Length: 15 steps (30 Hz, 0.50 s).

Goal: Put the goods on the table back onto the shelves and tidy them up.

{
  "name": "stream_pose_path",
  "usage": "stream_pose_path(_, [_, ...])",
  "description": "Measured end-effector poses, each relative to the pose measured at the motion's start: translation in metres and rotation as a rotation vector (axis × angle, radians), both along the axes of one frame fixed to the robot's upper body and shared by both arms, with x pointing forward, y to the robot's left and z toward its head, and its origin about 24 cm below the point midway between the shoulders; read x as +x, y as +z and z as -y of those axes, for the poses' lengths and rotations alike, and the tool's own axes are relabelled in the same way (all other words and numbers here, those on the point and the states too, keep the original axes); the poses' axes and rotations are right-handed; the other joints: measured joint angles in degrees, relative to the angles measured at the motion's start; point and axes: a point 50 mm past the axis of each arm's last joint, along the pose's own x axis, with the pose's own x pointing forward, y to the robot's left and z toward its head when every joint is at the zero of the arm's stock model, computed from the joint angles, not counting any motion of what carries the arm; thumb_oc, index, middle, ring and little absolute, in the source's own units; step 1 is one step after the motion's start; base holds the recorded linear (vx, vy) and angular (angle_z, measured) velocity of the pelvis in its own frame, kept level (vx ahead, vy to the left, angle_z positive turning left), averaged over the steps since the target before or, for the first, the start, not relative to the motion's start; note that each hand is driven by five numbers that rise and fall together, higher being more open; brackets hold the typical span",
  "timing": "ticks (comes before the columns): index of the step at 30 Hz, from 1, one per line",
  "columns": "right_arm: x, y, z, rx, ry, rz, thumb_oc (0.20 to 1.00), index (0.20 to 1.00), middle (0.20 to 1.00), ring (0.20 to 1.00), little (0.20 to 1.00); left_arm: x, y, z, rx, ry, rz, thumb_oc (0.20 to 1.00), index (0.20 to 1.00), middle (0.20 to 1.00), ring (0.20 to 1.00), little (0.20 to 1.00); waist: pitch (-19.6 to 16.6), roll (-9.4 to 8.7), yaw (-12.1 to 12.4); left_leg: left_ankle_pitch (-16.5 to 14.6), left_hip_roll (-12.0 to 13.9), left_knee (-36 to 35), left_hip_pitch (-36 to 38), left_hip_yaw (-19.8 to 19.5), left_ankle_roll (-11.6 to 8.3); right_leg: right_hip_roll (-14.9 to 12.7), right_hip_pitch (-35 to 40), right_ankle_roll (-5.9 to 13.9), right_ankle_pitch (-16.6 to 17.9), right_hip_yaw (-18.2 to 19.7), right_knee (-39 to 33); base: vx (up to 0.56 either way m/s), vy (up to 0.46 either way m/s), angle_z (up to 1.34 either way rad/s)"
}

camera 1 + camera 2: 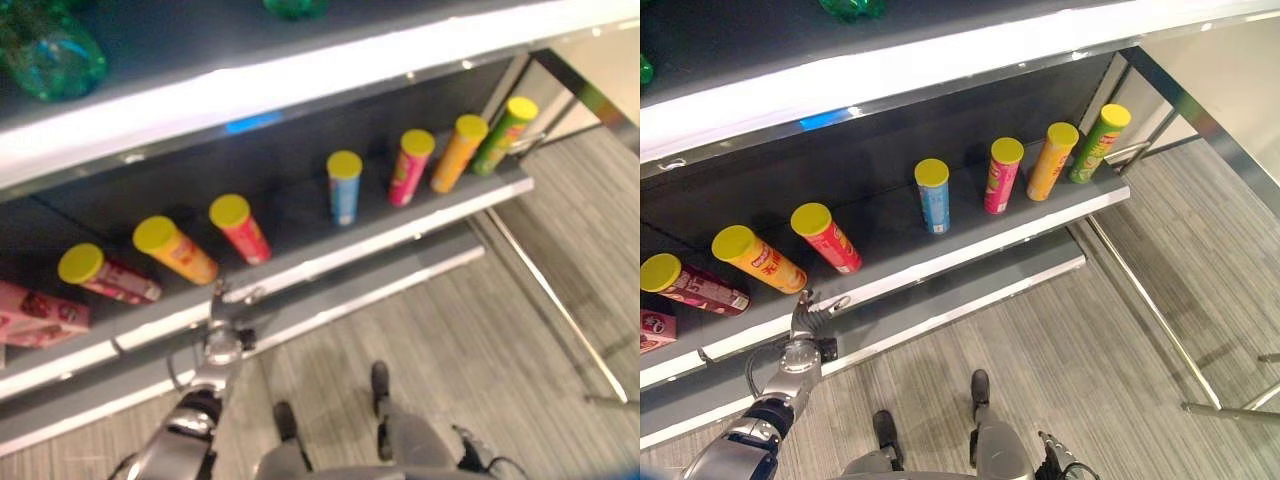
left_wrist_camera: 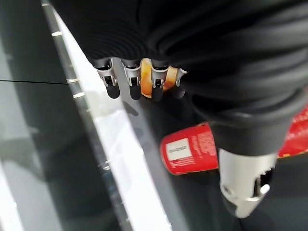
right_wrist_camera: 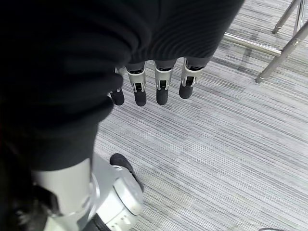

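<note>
Several yellow-lidded tube cans stand on the dark shelf (image 1: 970,252): a maroon one (image 1: 695,285), an orange one (image 1: 760,260) and a red one (image 1: 828,238) at the left, then blue (image 1: 933,195), pink (image 1: 1002,176), orange (image 1: 1052,160) and green (image 1: 1098,142). My left hand (image 1: 805,322) is at the shelf's front edge, just below the orange and red cans, open and holding nothing. In the left wrist view its fingers (image 2: 132,82) point at the orange can (image 2: 146,82), with the red can (image 2: 190,154) beside. My right hand (image 3: 161,89) hangs open over the floor.
A pink box (image 1: 35,315) lies at the shelf's far left. Green bottles (image 1: 50,55) stand on the shelf above. A lower shelf ledge (image 1: 940,315) juts out beneath. Metal frame legs (image 1: 1160,320) cross the striped floor at the right.
</note>
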Motion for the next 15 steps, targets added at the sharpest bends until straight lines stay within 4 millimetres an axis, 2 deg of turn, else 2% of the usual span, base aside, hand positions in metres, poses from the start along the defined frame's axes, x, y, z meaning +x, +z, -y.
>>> stream_pose_path(4, [0.004,0.001,0.001,-0.007,-0.001,0.021,1.000,1.000,1.000,1.000,1.000,0.009,0.013,-0.016,0.049,0.052,0.024,1.000,1.000,1.000,1.000,1.000,1.24,-0.23,-0.10,-0.05,0.09,0.02,-0.09,0.53,-0.01,0.15,-0.33,-0.05,0.04,0.39,0.13,-0.01,-0.021,-0.05])
stream_pose_path(8, [0.005,0.002,0.000,-0.009,0.000,0.029,1.000,1.000,1.000,1.000,1.000,0.006,0.019,-0.038,0.081,0.124,0.025,1.000,1.000,1.000,1.000,1.000,1.61,-0.69,-0.10,-0.29,0.66,0.00,-0.16,1.20,-0.34,0.62,-0.83,-0.02,0.01,1.06,0.07,0.00,-0.022,-0.09])
stream_pose_path(15, [0.016,0.004,-0.005,-0.005,0.043,0.055,1.000,1.000,1.000,1.000,1.000,0.015,0.036,-0.053,0.127,0.156,0.052,1.000,1.000,1.000,1.000,1.000,2.83,-1.79,-0.16,-0.08,1.07,0.03,-1.20,1.24,-0.67,1.22,-1.94,-0.33,0.24,1.07,0.13,0.00,-0.002,-0.01])
